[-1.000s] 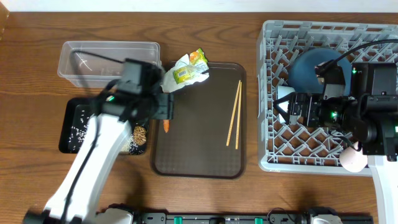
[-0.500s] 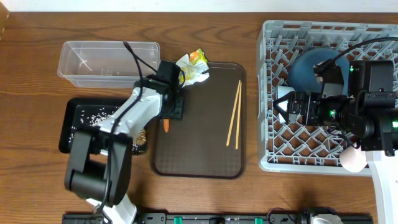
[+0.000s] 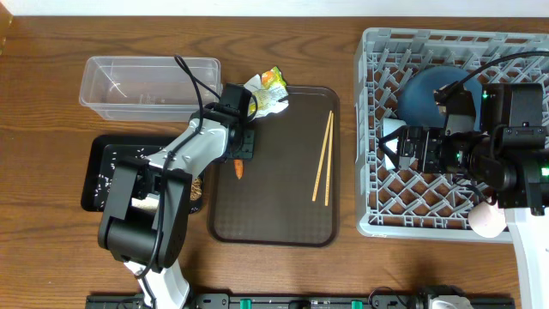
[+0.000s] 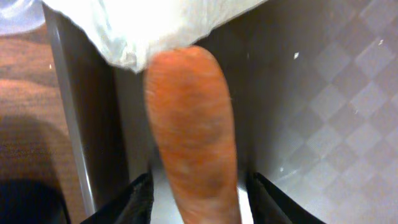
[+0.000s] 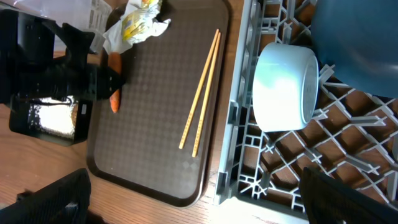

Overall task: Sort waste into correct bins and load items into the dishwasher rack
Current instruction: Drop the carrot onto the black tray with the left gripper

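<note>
- Overhead: fixed high above the left gripper (image 3: pixel 242 156) and right gripper (image 3: pixel 393 148), facing straight down on brown tray (image 3: pixel 274 206) and rack (image 3: pixel 374 94).
- Left wrist: very close, looking past its fingertips (image 4: pixel 138 202) at the carrot (image 4: pixel 193 124) between them.
- Right wrist: farther back, facing over the rack's edge; shares tray, carrot, left gripper with overhead.

left end effector (image 3: pixel 241 154) ajar, right end effector (image 3: pixel 388 150) splayed

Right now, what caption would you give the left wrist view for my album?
The left hand straddles a small orange carrot lying on the brown tray, not yet gripping it.
</note>
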You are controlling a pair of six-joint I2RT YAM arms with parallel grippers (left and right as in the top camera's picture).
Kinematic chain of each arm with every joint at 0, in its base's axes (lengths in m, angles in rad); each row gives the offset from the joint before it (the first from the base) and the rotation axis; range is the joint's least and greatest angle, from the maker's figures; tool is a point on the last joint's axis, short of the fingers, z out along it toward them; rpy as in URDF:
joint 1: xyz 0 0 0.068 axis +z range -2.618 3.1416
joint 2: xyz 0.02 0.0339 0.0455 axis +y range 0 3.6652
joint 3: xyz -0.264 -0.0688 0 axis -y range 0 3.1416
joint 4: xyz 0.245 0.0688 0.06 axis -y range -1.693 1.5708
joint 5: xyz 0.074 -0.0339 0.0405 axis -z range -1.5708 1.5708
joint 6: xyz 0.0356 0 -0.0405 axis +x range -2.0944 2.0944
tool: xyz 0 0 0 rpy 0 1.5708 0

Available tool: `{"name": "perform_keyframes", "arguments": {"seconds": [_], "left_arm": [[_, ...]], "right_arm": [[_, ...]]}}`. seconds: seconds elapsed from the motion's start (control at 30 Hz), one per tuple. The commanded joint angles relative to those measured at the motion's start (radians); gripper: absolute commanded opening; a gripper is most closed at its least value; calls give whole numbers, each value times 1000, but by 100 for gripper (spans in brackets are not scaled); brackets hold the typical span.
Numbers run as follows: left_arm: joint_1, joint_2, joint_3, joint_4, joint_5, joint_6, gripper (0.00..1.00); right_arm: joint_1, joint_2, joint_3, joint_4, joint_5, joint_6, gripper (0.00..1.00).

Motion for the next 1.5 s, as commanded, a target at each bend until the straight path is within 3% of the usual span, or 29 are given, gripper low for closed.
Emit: {"name": "perform_keyframes", "arguments": {"seconds": [0.0, 0.03, 0.1, 0.43, 0.57, 0.77, 0.93, 1.2, 1.23, 1.3, 1.37, 1.47], "left_arm": [[0, 10, -3, 19, -24, -1, 43], [0, 10, -3, 22, -24, -1, 33], [0, 8, -2, 22, -23, -2, 23], [5, -165, 14, -185, -24, -14, 22], [40, -269, 14, -307, -44, -108, 22], [170, -322, 4, -451, -166, -394, 21], [300, -318, -118, -356, -164, -672, 21], [374, -318, -243, -114, -83, -720, 21], [374, -319, -240, -113, -76, -719, 24], [374, -327, -229, -121, -55, -700, 52], [374, -343, -210, -151, -46, -677, 72], [374, -379, -177, -190, -49, -638, 77]], "right_arm": [[10, 3, 4, -1, 4, -7, 99], [10, 3, 4, -2, 3, -7, 99], [10, 3, 4, -4, 3, -7, 99], [10, 3, 4, -16, 3, -7, 99], [10, 3, 4, -26, 3, -7, 99], [10, 3, 4, -31, 3, -7, 99], [10, 3, 4, -31, 3, -7, 99], [10, 3, 4, -35, 3, -7, 99], [10, 3, 4, -36, 3, -7, 99], [10, 3, 4, -39, 3, -7, 99], [10, 3, 4, -42, 4, -8, 99], [10, 3, 4, -39, 4, -8, 99]]}}
